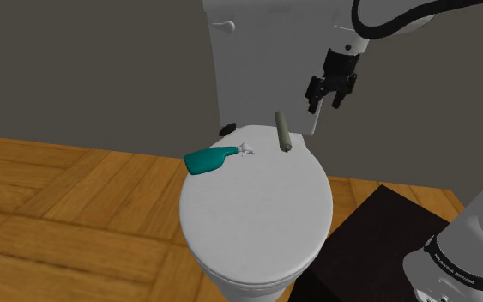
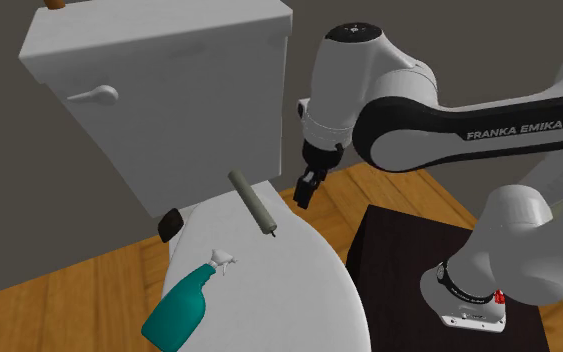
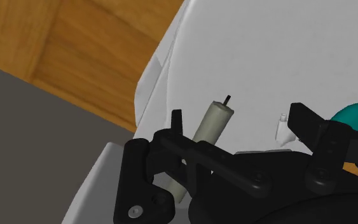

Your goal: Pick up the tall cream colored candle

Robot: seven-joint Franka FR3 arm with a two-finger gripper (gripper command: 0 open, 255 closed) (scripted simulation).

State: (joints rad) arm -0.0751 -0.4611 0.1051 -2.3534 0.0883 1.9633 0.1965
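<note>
1. I am locating the candle (image 1: 283, 131) (image 2: 254, 202) (image 3: 212, 122): it appears to be lying on its side on the closed toilet lid (image 1: 256, 210) (image 2: 274, 290) (image 3: 279, 51), close to the tank (image 1: 265, 60) (image 2: 169, 90), with its wick (image 3: 227, 98) pointing away from the tank.
2. I am noting the neighbours. A teal bottle (image 1: 209, 160) (image 2: 179, 310) (image 3: 352, 114) is lying on the lid, apart from the candle at the shoulder view's left. A small black object (image 1: 227, 129) (image 2: 171, 224) is sitting by the hinge.
3. I am checking the hand (image 1: 327, 101) (image 2: 305, 196) (image 3: 241, 121). It is hovering above the lid, up and to the shoulder view's right of the candle, touching nothing. Its fingers (image 3: 178, 124) are standing wide apart and holding nothing.
4. In the wrist view the candle is showing between the fingers but much nearer one than the other, so I am judging the hand off-centre.
5. I am treating this step as the approach. I am planning a sideways correction until the candle sits midway between the fingers, with the closing line running across its long axis.
6. I am planning a slow descent that stops just short of the hard lid. The candle is round, so it will probably roll if one finger reaches it first.
7. I am aiming for the middle of its length, clear of the wick, then a gentle closure and a straight lift away from the tank.
</note>
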